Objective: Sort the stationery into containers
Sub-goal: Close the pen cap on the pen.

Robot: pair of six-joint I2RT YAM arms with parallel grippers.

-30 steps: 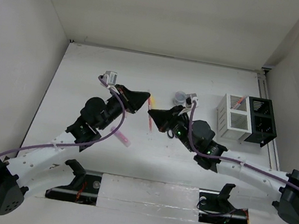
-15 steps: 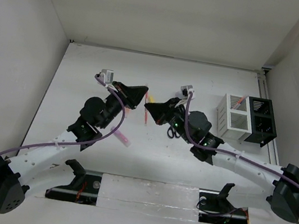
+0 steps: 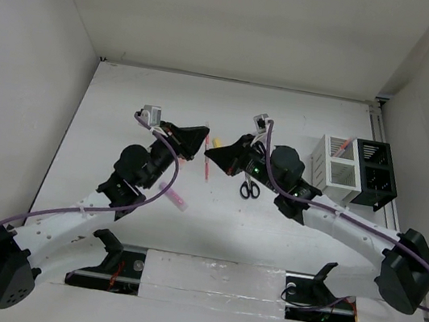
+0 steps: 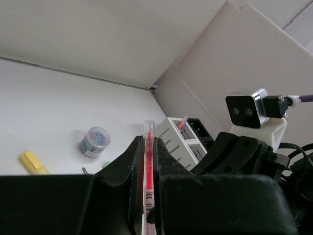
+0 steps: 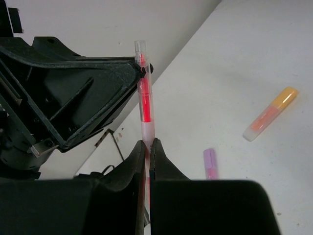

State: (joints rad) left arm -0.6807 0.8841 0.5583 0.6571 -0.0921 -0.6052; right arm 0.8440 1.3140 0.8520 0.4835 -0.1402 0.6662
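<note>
My left gripper (image 3: 204, 136) (image 4: 148, 139) is shut on a thin orange-red pen (image 4: 148, 161) that lies across its fingertips. My right gripper (image 3: 210, 154) (image 5: 148, 143) is shut on the same orange-red pen (image 5: 145, 105) (image 3: 208, 170), whose clear tip is next to the left gripper's fingertips. The white container (image 3: 334, 168) (image 4: 171, 134) holds one red pen (image 3: 346, 145). The black container (image 3: 376, 174) stands against its right side. On the table lie black scissors (image 3: 249, 188), a yellow highlighter (image 3: 217, 142) (image 4: 33, 162), an orange highlighter (image 5: 271, 113) and a purple highlighter (image 5: 210, 164).
A small clear round tub (image 4: 95, 142) stands on the table behind the grippers. A pinkish highlighter (image 3: 174, 197) lies beside the left forearm. White walls enclose the table on three sides, and both containers sit close to the right wall.
My right gripper has swung left and back toward the left gripper, carrying the pen, which uncovers more of the scissors. The left gripper has shifted slightly left.
</note>
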